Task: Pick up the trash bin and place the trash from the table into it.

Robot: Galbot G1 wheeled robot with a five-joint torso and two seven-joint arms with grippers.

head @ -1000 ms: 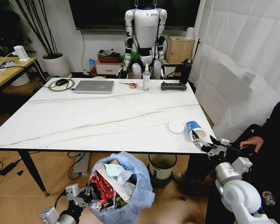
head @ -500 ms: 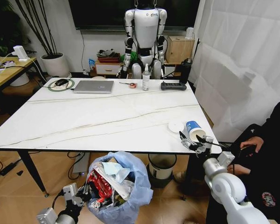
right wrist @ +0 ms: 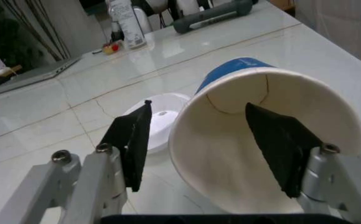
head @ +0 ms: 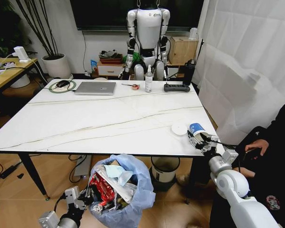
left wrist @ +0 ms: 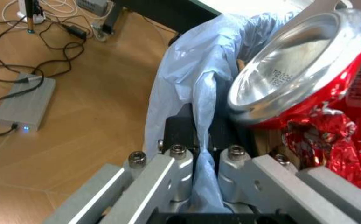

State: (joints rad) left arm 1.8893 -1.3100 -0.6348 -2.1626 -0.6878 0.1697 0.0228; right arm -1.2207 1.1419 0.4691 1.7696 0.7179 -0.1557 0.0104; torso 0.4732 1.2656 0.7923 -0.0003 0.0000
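The right claw [right wrist: 205,154] stands open at the mouth of the paper cup [right wrist: 261,140]: one black finger [right wrist: 130,140] is outside the rim and the other is inside the bore, neither visibly pressing the wall. The cup is white inside and blue outside. It lies on its side at the tabletop's [head: 99,118] near right corner, its long axis running across the top, mouth toward the robot and base away. The white lid [head: 179,128] lies flat just beside it, on the side away from the edge. The rest of the marble top is bare out to the laptop [head: 95,88] and bottle [head: 148,80] at the far edge.

Below the near edge, the left claw [left wrist: 200,154] is clamped on a fold of the trash bin's [head: 121,192] blue bag, holding the bin up. Mixed rubbish fills the bin's mouth.
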